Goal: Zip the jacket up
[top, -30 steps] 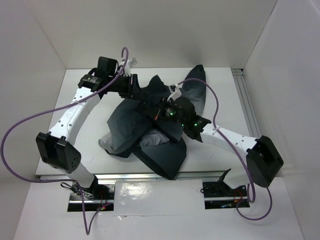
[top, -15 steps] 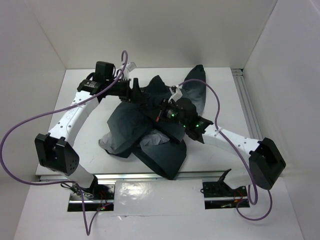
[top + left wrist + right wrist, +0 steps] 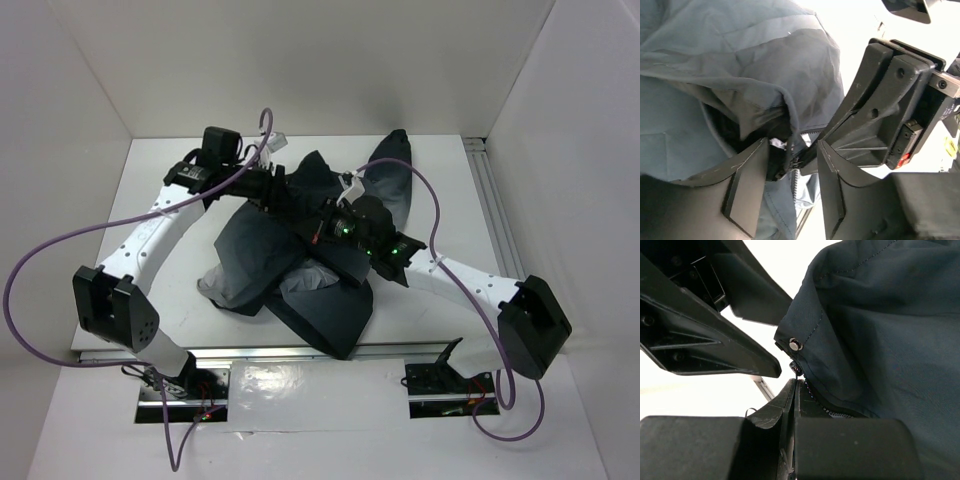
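**Two robot arms meet over a crumpled dark jacket at its zipper**

The jacket point(image 3: 300, 260), charcoal-black with a patch of light grey lining showing, lies bunched in the middle of the white tabletop point(image 3: 450, 180). Seen from above, one pointed part reaches toward 1 o'clock and a broad flap hangs toward 6 o'clock, near the front edge.

In the left wrist view the zipper point(image 3: 795, 165) runs down between folds of dark cloth, with a small white tag beside it.

The left hand point(image 3: 283, 190) comes in at the jacket's 11 o'clock edge. Its two fingers point(image 3: 747, 185) stand apart, one on each side of the zipper, gripping nothing.

The right hand point(image 3: 330, 215) arrives from 4 o'clock, over the top of the garment, and sits just beside the left hand. In its wrist view the fingers point(image 3: 775, 410) are pressed together on the zipper's pull at the jacket's edge, where the zipper teeth point(image 3: 825, 407) run off to the right, outside them. A round metal snap point(image 3: 796, 344) sits on the hem just above, toward 12 o'clock.

Purple cables point(image 3: 60, 250) loop from both arms, the left one swinging wide toward 9 o'clock.
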You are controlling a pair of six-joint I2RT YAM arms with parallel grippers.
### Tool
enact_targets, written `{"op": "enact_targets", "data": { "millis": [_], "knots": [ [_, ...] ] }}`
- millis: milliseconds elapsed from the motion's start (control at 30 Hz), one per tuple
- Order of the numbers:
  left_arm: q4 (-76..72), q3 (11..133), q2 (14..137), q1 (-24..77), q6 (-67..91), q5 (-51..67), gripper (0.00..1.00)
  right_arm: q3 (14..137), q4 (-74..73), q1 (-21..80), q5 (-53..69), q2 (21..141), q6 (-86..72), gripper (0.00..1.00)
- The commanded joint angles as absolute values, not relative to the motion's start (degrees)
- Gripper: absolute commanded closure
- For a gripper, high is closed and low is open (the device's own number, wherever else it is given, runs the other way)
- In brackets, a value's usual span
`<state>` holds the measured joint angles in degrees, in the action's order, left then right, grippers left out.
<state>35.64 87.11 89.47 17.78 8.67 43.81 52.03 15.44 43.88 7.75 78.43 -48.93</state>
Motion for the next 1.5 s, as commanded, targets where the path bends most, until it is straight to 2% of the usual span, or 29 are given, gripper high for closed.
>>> {"op": "enact_targets", "data": {
  "millis": [0, 100, 133, 233, 367, 500, 633, 733, 900, 933, 1033, 1133, 1200, 1233, 1267, 1300, 1400, 1433, 1467],
  "knots": [
    [36.5, 88.4, 89.2, 18.6, 6.2, 46.1, 0.48, 51.8, 15.1, 43.7, 7.6, 76.5, -48.2, 1.0],
    [37.1, 88.4, 89.2, 18.6, 6.2, 45.4, 0.53, 52.3, 15.1, 43.7, 7.6, 76.5, -48.2, 1.0],
    [37.1, 88.4, 89.2, 18.6, 6.2, 45.4, 0.64, 52.3, 14.6, 43.7, 7.0, 76.5, -48.2, 1.0],
    [38.8, 89.5, 88.7, 18.6, 5.6, 44.7, 0.72, 52.3, 14.6, 43.7, 7.0, 76.5, -48.2, 1.0],
    [41.2, 91.1, 89.8, 18.6, 5.6, 43.3, 0.53, 52.8, 14.6, 43.2, 7.0, 76.5, -48.2, 1.0],
    [41.2, 90.6, 89.8, 18.6, 6.2, 42.5, 0.53, 52.8, 14.6, 43.2, 7.0, 76.5, -48.2, 1.0],
    [41.7, 90.6, 89.8, 18.6, 5.6, 42.5, 0.37, 52.8, 14.1, 43.2, 7.0, 76.5, -48.2, 1.0],
    [41.7, 90.1, 90.3, 18.6, 5.6, 42.5, 0.33, 52.8, 14.1, 43.2, 7.0, 76.5, -48.2, 1.0],
    [41.7, 90.1, 90.9, 18.6, 5.1, 43.1, 0.65, 52.8, 14.1, 43.2, 7.0, 76.5, -48.2, 1.0],
    [41.7, 90.1, 90.9, 18.6, 5.1, 43.6, 0.66, 52.8, 14.1, 43.2, 7.0, 76.5, -48.2, 1.0],
    [41.7, 90.1, 90.9, 18.6, 5.1, 43.6, 0.62, 52.8, 14.1, 43.2, 7.0, 76.5, -48.2, 1.0],
    [42.5, 90.1, 90.9, 18.6, 5.1, 42.5, 0.46, 52.8, 14.1, 43.2, 7.0, 76.5, -48.2, 1.0],
    [42.5, 90.1, 90.9, 18.6, 4.6, 42.5, 0.46, 52.8, 14.1, 43.2, 7.0, 76.5, -48.2, 1.0],
    [42.5, 89.6, 90.9, 18.6, 4.6, 43.2, 0.54, 52.8, 14.1, 42.6, 7.0, 76.5, -48.2, 1.0],
    [42.5, 89.6, 90.9, 18.6, 4.6, 43.9, 0.54, 52.8, 14.1, 42.6, 7.0, 76.5, -48.2, 1.0],
    [42.5, 89.6, 90.9, 18.6, 4.6, 43.9, 0.63, 52.8, 14.1, 42.6, 7.0, 76.5, -48.2, 1.0],
    [42.5, 89.6, 90.9, 18.6, 4.6, 43.9, 0.7, 52.8, 14.1, 42.6, 7.0, 75.9, -48.2, 1.0],
    [42.5, 89.6, 90.9, 18.6, 4.6, 43.9, 0.83, 52.8, 14.1, 42.6, 7.0, 75.9, -48.2, 1.0],
    [42.5, 89.6, 90.9, 18.6, 4.6, 43.9, 0.9, 52.8, 14.1, 42.6, 7.0, 75.9, -48.2, 1.0]
  ]
}}
